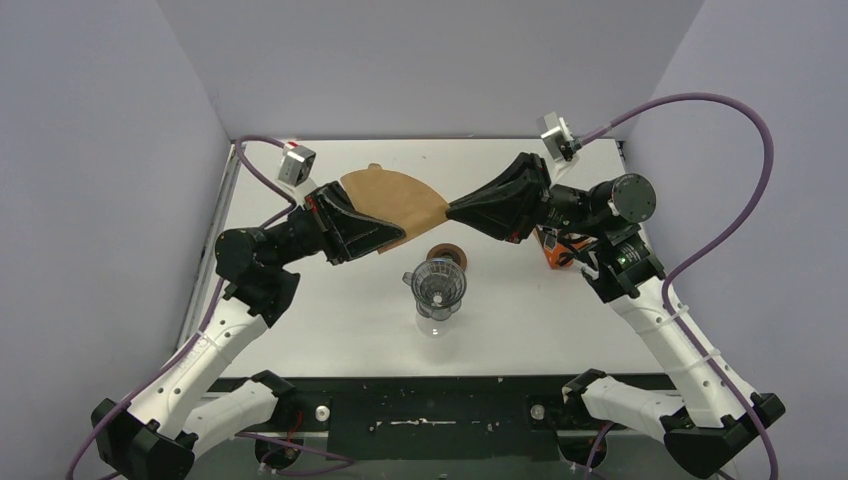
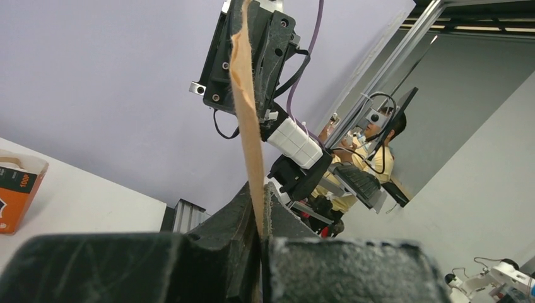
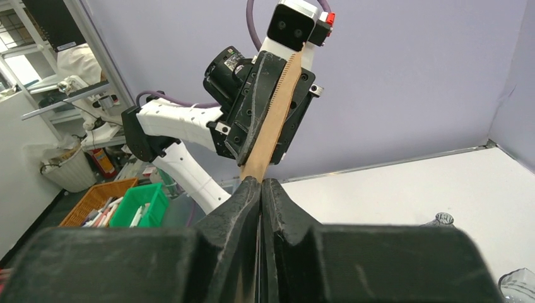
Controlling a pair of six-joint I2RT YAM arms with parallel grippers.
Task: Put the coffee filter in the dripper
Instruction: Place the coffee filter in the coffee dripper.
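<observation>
White table (image 1: 560, 320): one dripper (image 1: 437, 288), one brown filter (image 1: 395, 198).

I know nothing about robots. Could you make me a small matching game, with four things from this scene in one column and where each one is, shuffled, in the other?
1. brown paper filter
2. dripper
3. brown ring
4. orange box

A. on the table, far right side
B. up in the air, off the table
C. mid-table, nearest the front edge
D. on the table, just behind the see-through cone

Pairs: 1-B, 2-C, 3-D, 4-A
</observation>
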